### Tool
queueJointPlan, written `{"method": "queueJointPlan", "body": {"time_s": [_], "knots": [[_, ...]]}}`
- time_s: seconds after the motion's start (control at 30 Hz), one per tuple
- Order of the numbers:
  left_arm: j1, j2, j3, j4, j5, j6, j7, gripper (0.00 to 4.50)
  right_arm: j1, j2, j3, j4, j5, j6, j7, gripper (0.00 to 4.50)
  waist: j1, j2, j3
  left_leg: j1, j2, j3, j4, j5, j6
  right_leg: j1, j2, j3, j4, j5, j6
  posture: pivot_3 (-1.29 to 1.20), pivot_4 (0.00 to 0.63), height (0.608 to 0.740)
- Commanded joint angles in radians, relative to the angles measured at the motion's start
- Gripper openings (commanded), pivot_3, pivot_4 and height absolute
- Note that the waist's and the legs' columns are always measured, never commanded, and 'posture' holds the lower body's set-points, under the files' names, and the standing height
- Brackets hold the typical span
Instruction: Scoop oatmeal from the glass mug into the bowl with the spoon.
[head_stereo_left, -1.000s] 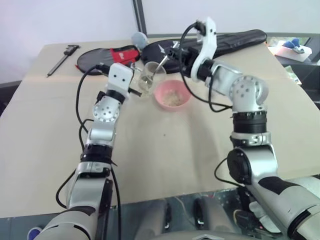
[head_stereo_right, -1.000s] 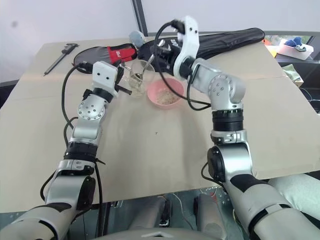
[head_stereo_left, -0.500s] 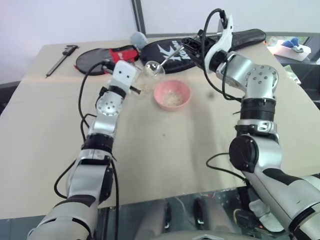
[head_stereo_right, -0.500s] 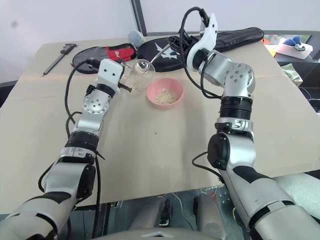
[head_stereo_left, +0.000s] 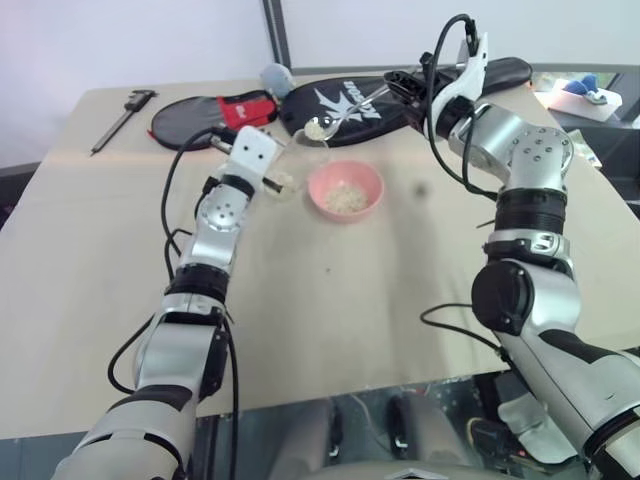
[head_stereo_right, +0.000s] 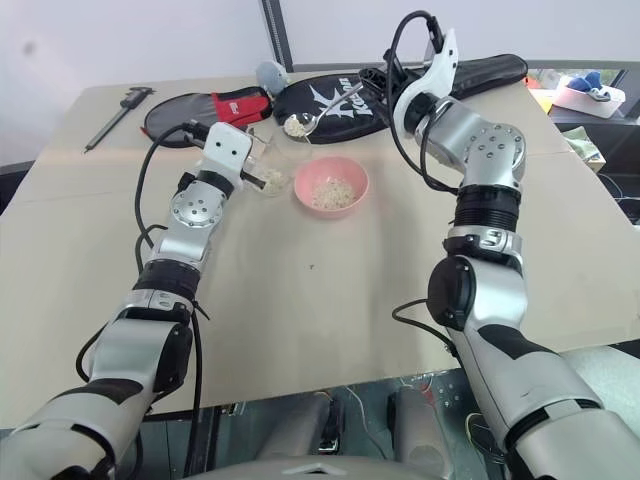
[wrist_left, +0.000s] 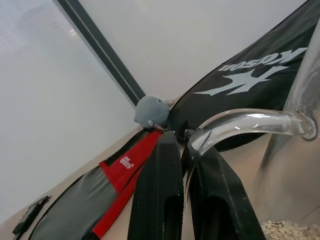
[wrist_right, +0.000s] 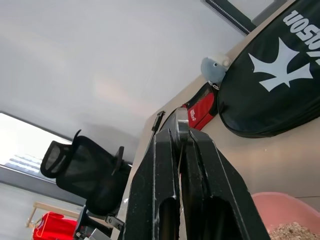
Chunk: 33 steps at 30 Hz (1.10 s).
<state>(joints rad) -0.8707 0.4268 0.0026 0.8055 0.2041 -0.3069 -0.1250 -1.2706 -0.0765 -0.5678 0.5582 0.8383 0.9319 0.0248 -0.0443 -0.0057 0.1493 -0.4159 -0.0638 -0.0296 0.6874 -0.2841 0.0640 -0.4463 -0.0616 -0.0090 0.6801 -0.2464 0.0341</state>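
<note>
I am at a big tan table (head_stereo_left: 330, 330) by a white wall. My left gripper (wrist_left: 186, 165) is squeezed tight on the handle of the glass mug (head_stereo_right: 266, 160), holding it tipped. My right gripper (head_stereo_left: 402, 84) is pinched shut on the spoon (head_stereo_left: 340, 113). The spoon has a heap of oatmeal (head_stereo_right: 295, 124) and floats near the mug. The bowl (head_stereo_left: 345, 191) already has some flakes. I think this scoop still needs tipping in.
</note>
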Motion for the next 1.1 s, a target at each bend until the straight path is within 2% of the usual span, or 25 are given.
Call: {"method": "queueJointPlan", "body": {"time_s": [0.03,0.33,0.43,0.67,0.77,0.9,1.03,1.1], "knots": [[-0.046,0.006,0.000,-0.025,0.001,0.010,0.016,0.08,0.011,-0.026,-0.022,-0.051,0.048,0.005,-0.007,0.00,0.000,0.000,0.000,0.000,0.000,0.000,0.000,0.000,0.000,0.000,0.000,0.000,0.000,0.000,0.000,0.00,0.150,0.740],[-0.063,0.028,0.022,-0.048,-0.012,0.052,0.023,0.08,0.080,-0.059,-0.035,-0.150,0.110,0.053,-0.050,0.00,0.000,0.000,0.000,0.000,0.000,0.000,0.000,0.000,0.000,0.000,0.000,0.000,0.000,0.000,0.000,0.00,0.150,0.740],[-0.069,0.042,0.027,-0.048,-0.012,0.062,0.028,0.08,0.117,-0.069,0.003,-0.196,0.093,0.061,-0.034,0.00,0.000,0.000,0.000,0.000,0.000,0.000,0.000,0.000,0.000,0.000,0.000,0.000,0.000,0.000,0.000,0.00,0.150,0.740],[-0.060,0.056,0.045,-0.091,-0.032,0.072,0.031,0.08,0.260,-0.105,0.310,-0.314,-0.144,-0.102,0.155,0.00,-0.001,0.000,0.000,0.000,0.000,0.002,0.000,0.000,0.000,-0.001,0.000,0.002,0.000,0.000,0.000,0.00,0.150,0.740],[-0.051,0.050,0.050,-0.137,-0.041,0.084,0.021,0.08,0.319,-0.141,0.499,-0.362,-0.320,-0.265,0.263,0.00,-0.001,0.000,0.000,0.000,0.000,0.002,0.001,0.000,0.000,-0.002,0.000,0.002,0.000,0.000,0.000,0.00,0.150,0.740],[-0.020,0.048,0.051,-0.204,-0.051,0.107,0.010,0.08,0.360,-0.197,0.671,-0.461,-0.514,-0.493,0.367,0.00,-0.001,0.000,0.000,0.000,-0.001,0.001,0.001,0.000,0.000,-0.002,0.000,0.002,-0.001,0.000,0.000,0.00,0.150,0.740],[0.006,0.049,0.048,-0.239,-0.054,0.123,0.008,0.08,0.378,-0.223,0.742,-0.580,-0.611,-0.635,0.431,0.00,-0.002,0.000,0.000,0.000,-0.001,0.001,0.001,0.000,0.000,-0.002,0.000,0.001,-0.001,0.000,0.000,0.00,0.150,0.740],[0.010,0.048,0.048,-0.242,-0.053,0.128,0.009,0.08,0.385,-0.220,0.741,-0.612,-0.619,-0.648,0.442,0.00,-0.002,0.000,0.000,0.000,-0.001,0.001,0.002,0.000,0.000,-0.002,0.001,0.001,-0.001,0.000,0.000,0.00,0.150,0.740]]}}
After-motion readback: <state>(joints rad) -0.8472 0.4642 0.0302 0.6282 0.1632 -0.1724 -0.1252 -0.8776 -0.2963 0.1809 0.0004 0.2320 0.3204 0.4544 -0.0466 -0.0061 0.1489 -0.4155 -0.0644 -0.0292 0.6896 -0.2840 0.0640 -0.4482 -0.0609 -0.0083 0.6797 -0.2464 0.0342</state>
